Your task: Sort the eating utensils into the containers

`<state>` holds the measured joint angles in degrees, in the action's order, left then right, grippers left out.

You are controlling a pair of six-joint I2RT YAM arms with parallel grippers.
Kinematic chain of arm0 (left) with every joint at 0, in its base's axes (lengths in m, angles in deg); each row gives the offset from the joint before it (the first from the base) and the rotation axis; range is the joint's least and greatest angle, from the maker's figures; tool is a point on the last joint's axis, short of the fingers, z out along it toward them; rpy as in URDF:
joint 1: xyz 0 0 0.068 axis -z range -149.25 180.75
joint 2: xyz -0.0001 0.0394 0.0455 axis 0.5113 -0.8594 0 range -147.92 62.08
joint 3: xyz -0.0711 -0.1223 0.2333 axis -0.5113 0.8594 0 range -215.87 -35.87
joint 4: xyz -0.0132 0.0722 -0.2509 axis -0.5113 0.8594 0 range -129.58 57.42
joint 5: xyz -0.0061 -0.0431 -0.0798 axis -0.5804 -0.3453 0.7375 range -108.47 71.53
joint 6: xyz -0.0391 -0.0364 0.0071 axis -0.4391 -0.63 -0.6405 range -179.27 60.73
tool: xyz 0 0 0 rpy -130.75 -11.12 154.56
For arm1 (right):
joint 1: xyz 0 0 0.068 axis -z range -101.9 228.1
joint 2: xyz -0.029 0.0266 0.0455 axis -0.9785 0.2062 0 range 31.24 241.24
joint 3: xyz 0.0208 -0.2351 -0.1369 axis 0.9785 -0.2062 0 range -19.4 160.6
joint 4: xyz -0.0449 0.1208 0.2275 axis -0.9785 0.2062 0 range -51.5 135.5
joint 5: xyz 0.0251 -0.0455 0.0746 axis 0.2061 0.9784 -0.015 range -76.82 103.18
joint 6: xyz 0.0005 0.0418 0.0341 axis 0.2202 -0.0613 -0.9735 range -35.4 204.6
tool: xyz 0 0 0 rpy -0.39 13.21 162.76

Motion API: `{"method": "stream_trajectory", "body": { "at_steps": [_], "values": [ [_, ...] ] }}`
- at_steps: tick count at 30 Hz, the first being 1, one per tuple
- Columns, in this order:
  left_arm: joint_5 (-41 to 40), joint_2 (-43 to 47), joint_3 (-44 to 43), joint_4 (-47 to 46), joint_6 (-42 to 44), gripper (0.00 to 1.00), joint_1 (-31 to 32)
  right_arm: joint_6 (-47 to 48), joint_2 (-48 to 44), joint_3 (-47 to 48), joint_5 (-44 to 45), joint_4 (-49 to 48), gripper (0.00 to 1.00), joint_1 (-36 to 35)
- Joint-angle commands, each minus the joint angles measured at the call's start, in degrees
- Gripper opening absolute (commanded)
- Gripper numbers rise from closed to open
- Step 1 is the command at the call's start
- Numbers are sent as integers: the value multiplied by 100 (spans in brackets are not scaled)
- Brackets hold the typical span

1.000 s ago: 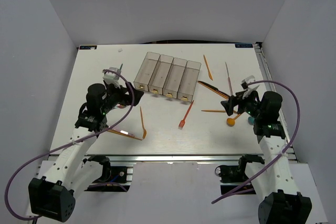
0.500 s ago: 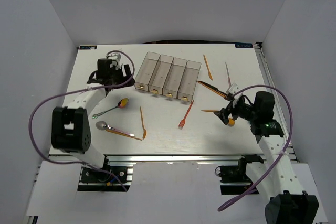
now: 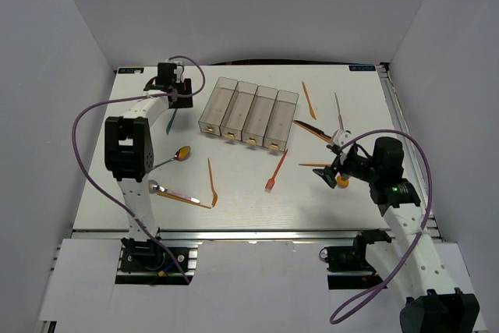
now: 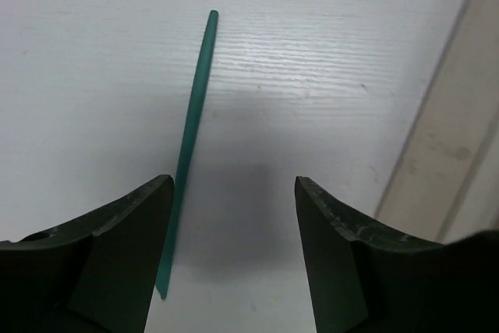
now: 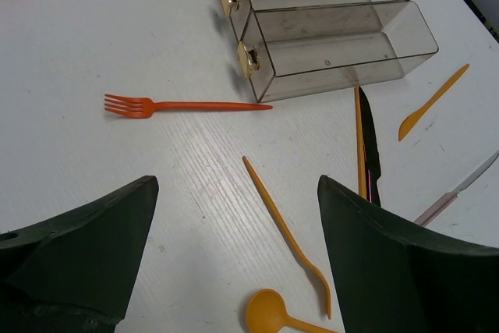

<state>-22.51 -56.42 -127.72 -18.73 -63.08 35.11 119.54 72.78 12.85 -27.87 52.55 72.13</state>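
The left jaws are hanging low over the desk (image 3: 257,200), to the left of the row of four clear bins (image 3: 248,115), and they are standing apart with nothing between them. The teal utensil (image 4: 189,138), of which only the thin handle is showing in the wrist view, is lying flat on the desk left of the bins. It is not sitting in the middle of the gap but is running close along the inner edge of one finger (image 4: 117,255). I am judging this to be the main risk: if the jaws are brought together from here, that finger may be pressing on the handle or pushing it sideways instead of catching it, and so thin a piece may be slipping out. The right jaws are also standing wide and holding nothing. They are hovering to the right of the bins, over an orange spoon (image 5: 269,313) and a curved orange handle (image 5: 284,232), with an orange fork (image 5: 187,105) lying nearer to the bins. These pieces are lying close together, so one grasp may be disturbing a neighbour. No utensil seems to be lying inside the bins yet.
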Motion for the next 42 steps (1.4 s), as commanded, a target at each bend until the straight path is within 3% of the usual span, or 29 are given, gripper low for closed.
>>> {"method": "stream_trajectory", "body": {
  "at_steps": [1, 8, 14, 20, 22, 26, 35, 42],
  "values": [
    [-204, -410, -508, 368, 223, 74, -172, 4, -85, 159, -25, -86, 89, -53],
    [34, -1087, -1168, 588, 223, 55, -339, 4, -23, 124, 98, -139, 89, -140],
    [43, -1386, -1326, 693, 232, 46, -374, 22, -14, 115, 124, -147, 89, -149],
    [8, -1360, -1177, 711, 206, 24, -383, 48, -32, 115, 151, -130, 89, -141],
    [-27, -1299, -1124, 720, 197, 12, -383, 57, -41, 106, 177, -130, 89, -149],
    [-237, -1062, -1010, 685, 48, 1, -410, 83, -41, 106, 212, -112, 89, -141],
    [7, 212, -790, 368, -348, 0, -427, 110, -58, 106, 291, -121, 89, -149],
    [1553, 731, -746, 114, -796, 0, -270, 118, -41, 97, 300, -112, 89, -149]
  ]
}}
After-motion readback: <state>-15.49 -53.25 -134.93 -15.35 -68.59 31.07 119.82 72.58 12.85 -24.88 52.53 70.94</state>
